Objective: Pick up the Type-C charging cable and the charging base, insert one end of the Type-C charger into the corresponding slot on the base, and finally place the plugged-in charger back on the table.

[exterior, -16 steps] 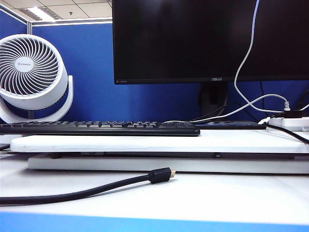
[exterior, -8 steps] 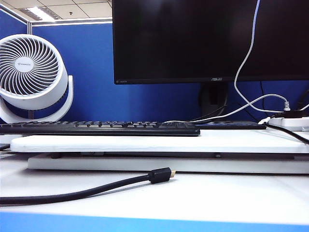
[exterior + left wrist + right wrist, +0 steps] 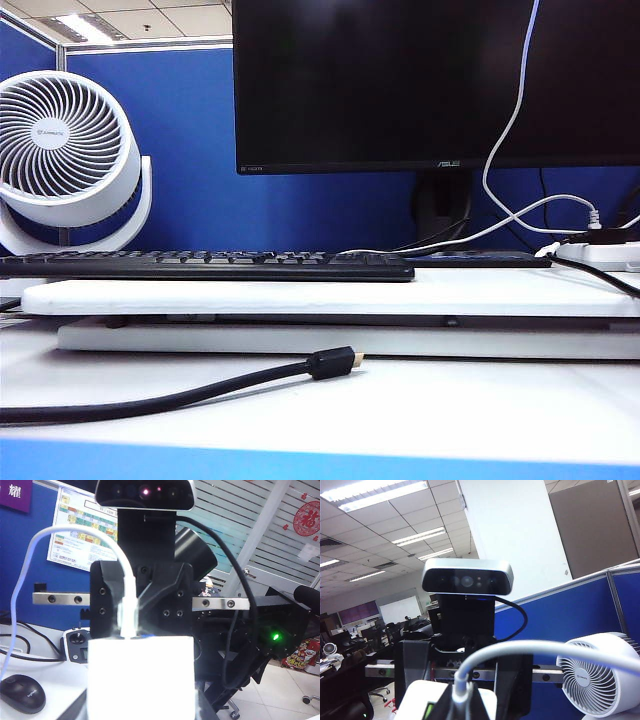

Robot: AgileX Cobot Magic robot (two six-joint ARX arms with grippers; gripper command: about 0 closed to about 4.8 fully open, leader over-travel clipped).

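Exterior view, left to right: a thick black cable (image 3: 200, 392) lies along the front edge of the table (image 3: 450, 410). The Type-C charging cable (image 3: 510, 110) drops from above the frame toward the table's rear right corner. Neither arm shows here, so the work is judged to be happening above the table.

Left gripper (image 3: 470, 680): the charging base (image 3: 140, 677) sits at its mouth, off the table. The fingers are hidden behind the block, but the base looks held, jaws partly apart on its body.

Right gripper (image 3: 131, 617): faces the left one, fingers pinched narrow on the cable's white plug. The plug tip meets the top face of the base. How deep it sits cannot be told.

Step in hand, by my reading: seating the plug.
- Keep the plug in line with the slot and push straight, with no twist.
- The left arm should brace the base against the push.
- Leave slack in the looped cord so it does not drag the plug sideways.
- Confirm full seating before lowering to the table.
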